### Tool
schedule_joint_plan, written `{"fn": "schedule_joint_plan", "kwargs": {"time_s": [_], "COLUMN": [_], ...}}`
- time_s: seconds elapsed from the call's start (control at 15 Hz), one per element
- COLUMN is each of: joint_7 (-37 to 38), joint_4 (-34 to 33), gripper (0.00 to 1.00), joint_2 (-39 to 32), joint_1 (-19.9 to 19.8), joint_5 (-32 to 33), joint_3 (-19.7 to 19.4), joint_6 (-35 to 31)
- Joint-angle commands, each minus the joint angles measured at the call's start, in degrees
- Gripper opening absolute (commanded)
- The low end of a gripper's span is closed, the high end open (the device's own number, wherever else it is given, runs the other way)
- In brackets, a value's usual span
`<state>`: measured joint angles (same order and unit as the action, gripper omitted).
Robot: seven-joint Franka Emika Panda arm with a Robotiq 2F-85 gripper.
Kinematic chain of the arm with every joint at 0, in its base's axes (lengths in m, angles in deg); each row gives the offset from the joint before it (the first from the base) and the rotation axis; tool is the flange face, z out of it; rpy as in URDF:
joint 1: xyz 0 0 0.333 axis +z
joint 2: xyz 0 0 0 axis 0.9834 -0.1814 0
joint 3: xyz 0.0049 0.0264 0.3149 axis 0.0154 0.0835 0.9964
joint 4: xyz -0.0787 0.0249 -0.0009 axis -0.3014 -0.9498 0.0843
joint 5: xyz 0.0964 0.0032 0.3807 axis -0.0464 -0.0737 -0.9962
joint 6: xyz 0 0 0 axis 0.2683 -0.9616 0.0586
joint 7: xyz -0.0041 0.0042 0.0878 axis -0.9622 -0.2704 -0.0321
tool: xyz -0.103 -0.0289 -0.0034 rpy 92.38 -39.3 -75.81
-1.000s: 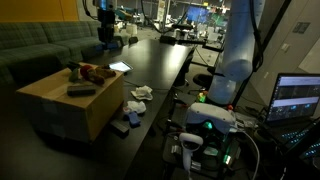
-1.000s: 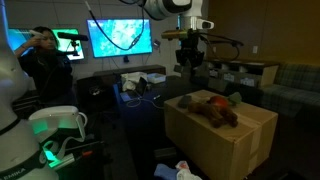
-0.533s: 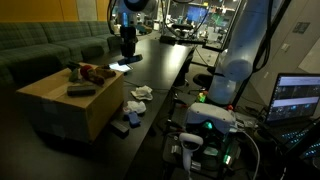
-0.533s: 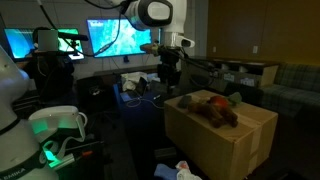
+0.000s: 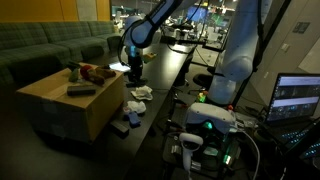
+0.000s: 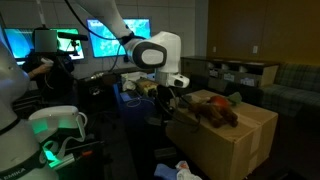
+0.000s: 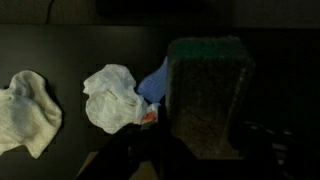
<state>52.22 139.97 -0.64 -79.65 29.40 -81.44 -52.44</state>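
In an exterior view the gripper (image 5: 134, 74) is seen in the middle of the frame. It is pointed down over the black table (image 5: 165, 60), just to the right of the cardboard box (image 5: 60, 105). A white cloth (image 5: 141, 93) lies on the table right below it, near but apart; no contact can be made out. The jaws are closed on a sponge.

In an exterior view the gripper (image 6: 164, 100) is found at the centre of the frame, low beside the left edge of the box (image 6: 225, 135). A soft toy (image 6: 210, 108) is lying on the box. The cloth is seen at the bottom of the frame, below the box.

In the wrist view the white cloth (image 7: 113, 97) is placed a little left of the centre. A blue piece (image 7: 155, 80) touches its right side, and the held sponge, a dark greenish block (image 7: 205, 95), is seen just beside that. A second white cloth (image 7: 25, 112) is at the left edge, apart from the others. Only dark blurred shapes are shown at the lower edge, so the jaws are not clearly shown here.

The step in hand is judged to be a lowering of the held sponge above the cloth.
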Motion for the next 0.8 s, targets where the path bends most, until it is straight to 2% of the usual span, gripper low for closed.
{"fn": "schedule_joint_plan", "kwargs": {"time_s": [0.0,0.33,0.73], "joint_7": [1.5,2.2,1.1], "joint_4": [-0.9,-0.6,0.2], "gripper": [0.31,0.31,0.31], "joint_2": [-8.7,-17.6,-23.7], "joint_1": [-0.3,-1.2,-3.9], "joint_5": [-0.2,-0.2,-1.8], "joint_3": [-1.0,-2.5,-1.5], "joint_6": [-8.8,-17.1,-21.1]}}
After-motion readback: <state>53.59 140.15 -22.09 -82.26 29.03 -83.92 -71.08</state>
